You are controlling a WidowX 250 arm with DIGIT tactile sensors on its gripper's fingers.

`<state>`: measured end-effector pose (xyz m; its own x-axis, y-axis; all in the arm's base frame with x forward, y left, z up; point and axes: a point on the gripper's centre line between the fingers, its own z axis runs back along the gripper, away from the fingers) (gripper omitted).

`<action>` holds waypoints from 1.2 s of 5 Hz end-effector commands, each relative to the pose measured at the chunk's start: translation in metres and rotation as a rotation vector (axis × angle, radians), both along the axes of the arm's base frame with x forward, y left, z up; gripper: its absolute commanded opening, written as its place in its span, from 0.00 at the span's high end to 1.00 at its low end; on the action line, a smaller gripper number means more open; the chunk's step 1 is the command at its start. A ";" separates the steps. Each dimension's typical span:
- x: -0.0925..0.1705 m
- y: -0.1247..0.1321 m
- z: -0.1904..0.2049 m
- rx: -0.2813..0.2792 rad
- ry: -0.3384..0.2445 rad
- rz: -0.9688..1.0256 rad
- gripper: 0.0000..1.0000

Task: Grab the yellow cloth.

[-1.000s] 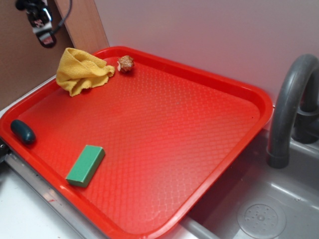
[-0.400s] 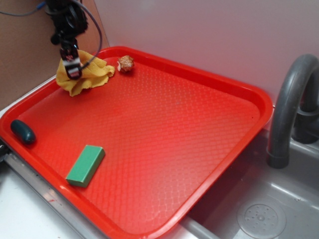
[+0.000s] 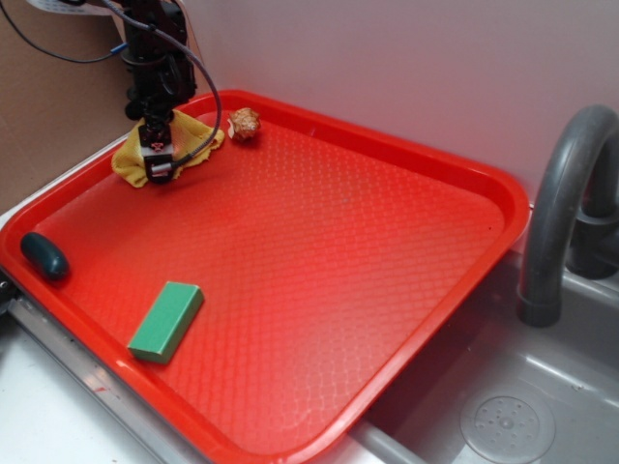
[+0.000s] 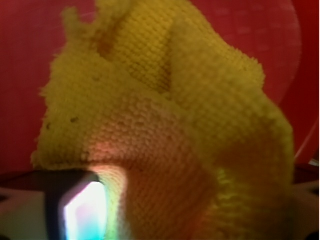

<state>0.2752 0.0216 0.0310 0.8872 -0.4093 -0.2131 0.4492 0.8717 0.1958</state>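
The yellow cloth lies crumpled in the far left corner of the red tray. My gripper has come down onto the cloth, and its black body hides the cloth's middle. In the wrist view the cloth fills almost the whole frame and bulges between my fingers, which stand wide apart at the bottom corners. The gripper is open with the cloth between its jaws, and nothing is clamped.
A small brown knobbly ball sits just right of the cloth by the tray's back rim. A green sponge block and a dark teal object lie at the tray's front left. A grey faucet and a sink are to the right.
The gripper has come in from the upper left and dropped down onto the yellow cloth. The cloth now looks pressed and partly covered. The other objects have not moved.
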 end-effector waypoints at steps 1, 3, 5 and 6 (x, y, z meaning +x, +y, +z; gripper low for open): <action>0.004 -0.021 0.055 0.094 -0.033 0.003 1.00; -0.013 -0.049 0.146 -0.104 -0.132 0.288 1.00; -0.055 -0.055 0.194 -0.323 -0.231 0.623 1.00; -0.060 -0.062 0.201 -0.300 -0.283 0.646 1.00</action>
